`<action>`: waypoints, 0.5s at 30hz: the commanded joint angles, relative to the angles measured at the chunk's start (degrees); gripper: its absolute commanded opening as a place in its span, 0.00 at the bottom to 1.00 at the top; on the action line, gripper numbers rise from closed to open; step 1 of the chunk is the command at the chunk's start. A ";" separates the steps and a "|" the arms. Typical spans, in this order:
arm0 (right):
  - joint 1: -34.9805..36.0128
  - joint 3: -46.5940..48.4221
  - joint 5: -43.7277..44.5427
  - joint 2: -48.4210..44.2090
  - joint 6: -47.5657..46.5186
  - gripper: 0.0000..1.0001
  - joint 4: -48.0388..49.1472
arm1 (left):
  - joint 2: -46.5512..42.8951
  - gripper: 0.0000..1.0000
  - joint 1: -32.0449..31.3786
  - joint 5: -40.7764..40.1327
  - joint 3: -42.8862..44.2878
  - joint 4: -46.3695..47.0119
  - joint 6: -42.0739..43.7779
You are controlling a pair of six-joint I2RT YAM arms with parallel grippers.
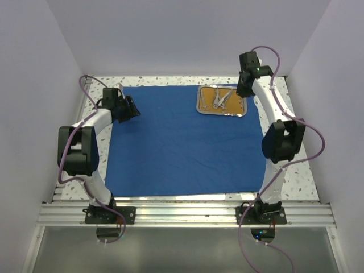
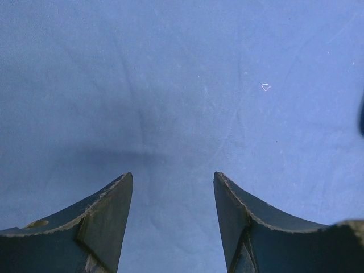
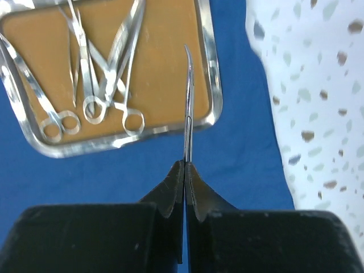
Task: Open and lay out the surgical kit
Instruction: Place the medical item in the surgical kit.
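Observation:
The royal-blue cloth point(image 1: 176, 142) lies spread flat over the table. The steel tray point(image 1: 200, 104) with an orange-brown inside sits on its far right part and holds several silver scissors and forceps point(image 1: 220, 99). My right gripper point(image 1: 245, 86) hovers at the tray's right edge. In the right wrist view it point(image 3: 185, 163) is shut on a thin curved silver instrument point(image 3: 187, 102) that sticks out above the tray's rim point(image 3: 211, 79). My left gripper point(image 1: 132, 108) is open and empty, low over the cloth's far left part point(image 2: 170, 114).
Speckled white tabletop point(image 1: 304, 176) shows around the cloth on the right and the left. White walls close in the back and both sides. A metal rail point(image 1: 182, 213) runs along the near edge by the arm bases.

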 commanded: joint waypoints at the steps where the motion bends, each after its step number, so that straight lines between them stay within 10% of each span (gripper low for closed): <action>1: 1.31 -10.63 -4.55 -9.68 3.01 0.00 -1.69 | -3.00 0.63 0.38 1.06 -0.53 2.45 -0.81; 15: 8.96 -56.86 -4.38 -35.45 8.90 0.00 -6.51 | -1.86 0.64 -0.14 1.77 1.40 2.28 -1.87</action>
